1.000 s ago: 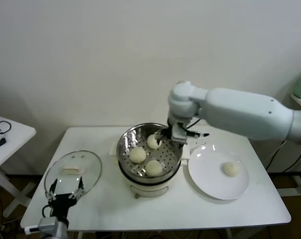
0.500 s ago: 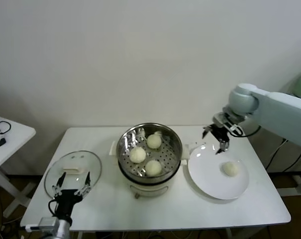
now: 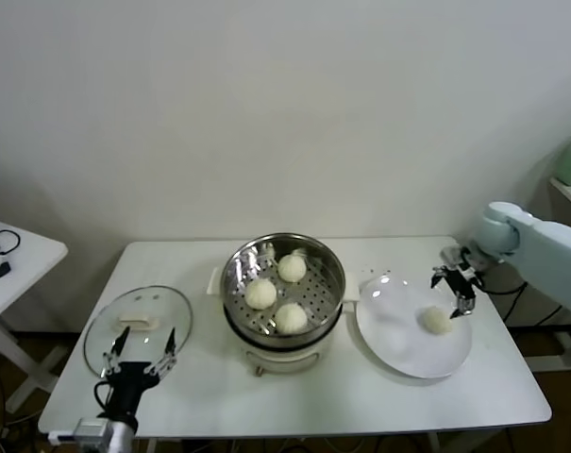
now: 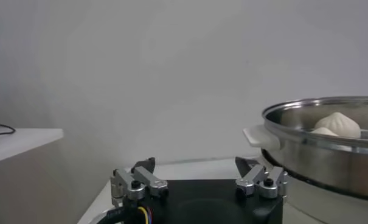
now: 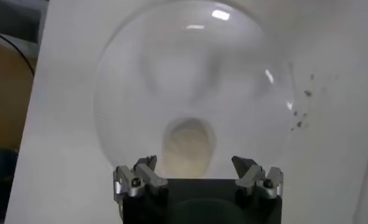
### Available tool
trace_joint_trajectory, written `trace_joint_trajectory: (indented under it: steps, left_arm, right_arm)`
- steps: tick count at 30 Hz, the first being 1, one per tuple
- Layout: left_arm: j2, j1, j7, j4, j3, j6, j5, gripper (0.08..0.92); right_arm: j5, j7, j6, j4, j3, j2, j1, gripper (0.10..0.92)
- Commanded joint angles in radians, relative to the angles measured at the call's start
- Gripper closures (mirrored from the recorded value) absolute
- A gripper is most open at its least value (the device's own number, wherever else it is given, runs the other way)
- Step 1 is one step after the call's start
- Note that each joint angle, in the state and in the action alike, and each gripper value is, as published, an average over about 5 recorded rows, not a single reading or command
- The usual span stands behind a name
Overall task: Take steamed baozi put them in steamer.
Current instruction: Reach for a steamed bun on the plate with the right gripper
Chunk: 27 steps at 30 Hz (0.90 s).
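The steel steamer [image 3: 334, 265] stands mid-table on its white cooker base and holds three cream-white baozi [image 3: 260, 293] [image 3: 292, 267] [image 3: 291, 317]. A fourth baozi [image 3: 438, 321] lies on the white plate [image 3: 394, 335] to the right; the right wrist view shows it [image 5: 187, 146] just ahead of the jaws. My right gripper [image 3: 458, 287] [image 5: 196, 165] is open and empty, hovering over the plate's far right edge, a little above and behind that baozi. My left gripper [image 3: 139, 356] [image 4: 197, 168] is open and empty, well above the table at the front left; the steamer [image 4: 329, 146] shows in its view.
A glass lid [image 3: 139, 321] with a white handle lies on the table at the left, just behind the left gripper. A small white side table [image 3: 11, 260] stands at the far left. The wall is close behind the table.
My right arm has swung from the steamer to the right and lowered over the plate, close to the last baozi. The left arm has barely moved.
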Motion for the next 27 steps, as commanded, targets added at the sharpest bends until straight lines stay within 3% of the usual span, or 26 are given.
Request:
trace_joint_trajectory:
  steps: [1,27]
  left_arm:
    - [0.0,0.004,0.017,0.0,-0.001,-0.011,0.015,0.177]
    - [-0.003,0.005,0.014,0.007,0.004,-0.014,0.026,0.177]
  right_arm:
    - [-0.114,0.01,0.007,-0.176,0.144,0.065,-0.202,0.203]
    - [-0.17,0.015,0.043,-0.274,0.227,0.169,-0.228,0.203]
